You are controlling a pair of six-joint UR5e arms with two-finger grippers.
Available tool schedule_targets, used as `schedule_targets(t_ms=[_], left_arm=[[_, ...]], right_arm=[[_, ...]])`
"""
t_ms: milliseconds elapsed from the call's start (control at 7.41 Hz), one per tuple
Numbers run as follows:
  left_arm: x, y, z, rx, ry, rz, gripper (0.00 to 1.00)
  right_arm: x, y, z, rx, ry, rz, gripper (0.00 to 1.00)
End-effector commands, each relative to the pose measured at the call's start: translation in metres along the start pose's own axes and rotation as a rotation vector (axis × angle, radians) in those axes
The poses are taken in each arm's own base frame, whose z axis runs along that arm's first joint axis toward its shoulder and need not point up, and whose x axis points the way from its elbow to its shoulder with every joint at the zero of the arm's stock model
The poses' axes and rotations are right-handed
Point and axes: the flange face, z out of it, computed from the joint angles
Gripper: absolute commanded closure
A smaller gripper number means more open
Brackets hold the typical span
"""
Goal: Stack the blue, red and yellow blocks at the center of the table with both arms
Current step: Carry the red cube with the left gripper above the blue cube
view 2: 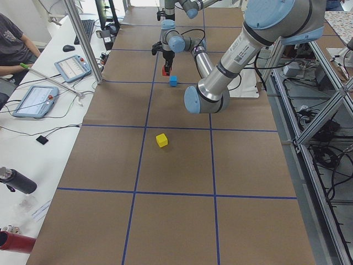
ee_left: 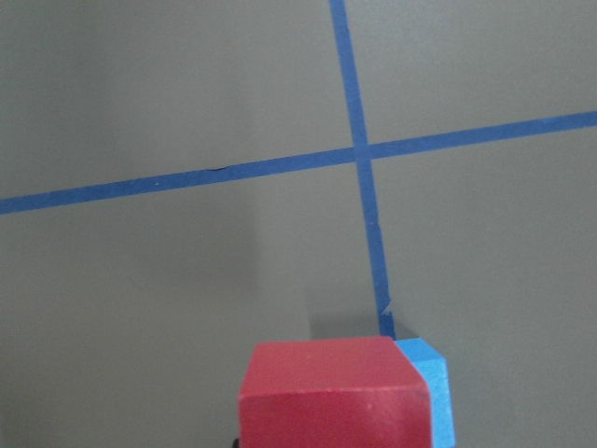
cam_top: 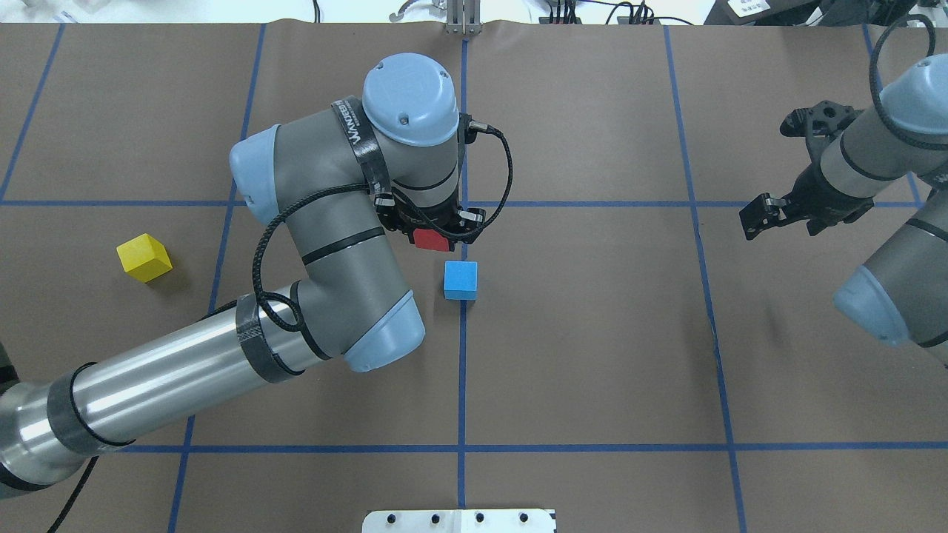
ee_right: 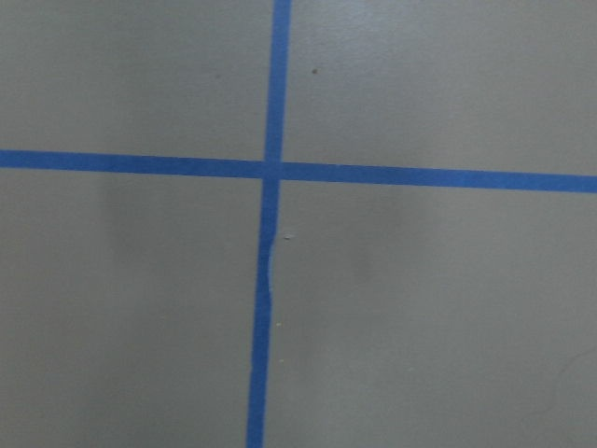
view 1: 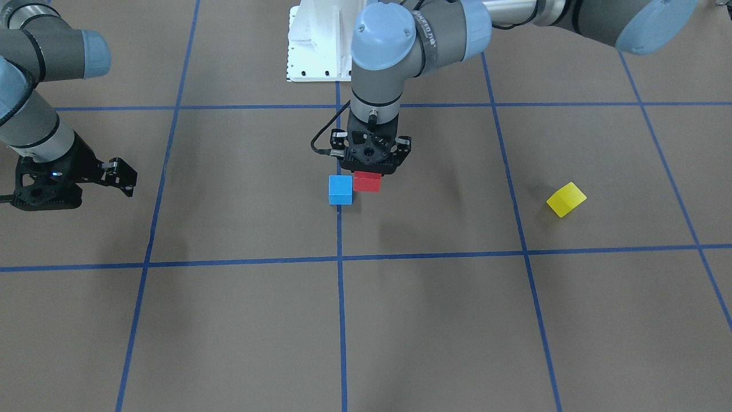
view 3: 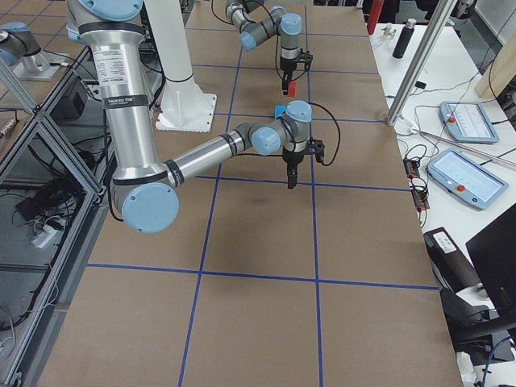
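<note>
My left gripper (view 1: 369, 171) is shut on the red block (view 1: 366, 181) and holds it well above the table at the centre. The red block hangs beside the blue block (view 1: 340, 189), not over it. In the overhead view the red block (cam_top: 430, 239) is beyond and slightly left of the blue block (cam_top: 460, 280). The left wrist view shows the red block (ee_left: 331, 392) with the blue block (ee_left: 437, 392) at its right. The yellow block (cam_top: 144, 257) lies alone at the left. My right gripper (cam_top: 785, 178) looks open and empty, far to the right.
Brown table (cam_top: 592, 355) with a blue tape grid; the blue block sits on the centre line. A white base plate (view 1: 317, 46) stands at the robot's side. An operator and tablets (view 2: 33, 99) are beyond the far edge.
</note>
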Motion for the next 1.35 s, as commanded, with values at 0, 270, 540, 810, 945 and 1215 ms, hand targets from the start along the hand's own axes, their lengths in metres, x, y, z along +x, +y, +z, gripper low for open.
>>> schedule_targets(t_ms=[0,270,540,810,945,1215], left_arm=[[0.01,0.004,0.022,-0.07,0.006,0.046,1.0],[0.024,0.02,0.034,-0.094,0.007,0.055,1.0],[0.028,0.021,0.034,-0.095,0.01,0.046,1.0],[0.035,0.015,0.04,-0.094,0.011,-0.007,1.0],[0.038,0.015,0.045,-0.093,0.016,-0.043,1.0],[0.039,0.012,0.054,-0.084,0.031,-0.077,1.0]], right_arm=[[0.028,0.001,-0.002,0.001,0.018,-0.025,0.0],[0.03,0.001,-0.001,-0.001,0.021,-0.021,0.0],[0.031,0.002,0.002,-0.014,0.014,-0.014,0.0],[0.034,0.001,0.007,-0.025,0.017,-0.005,0.0],[0.034,0.001,0.008,-0.026,0.017,-0.005,0.0],[0.034,0.001,0.008,-0.026,0.017,-0.003,0.0]])
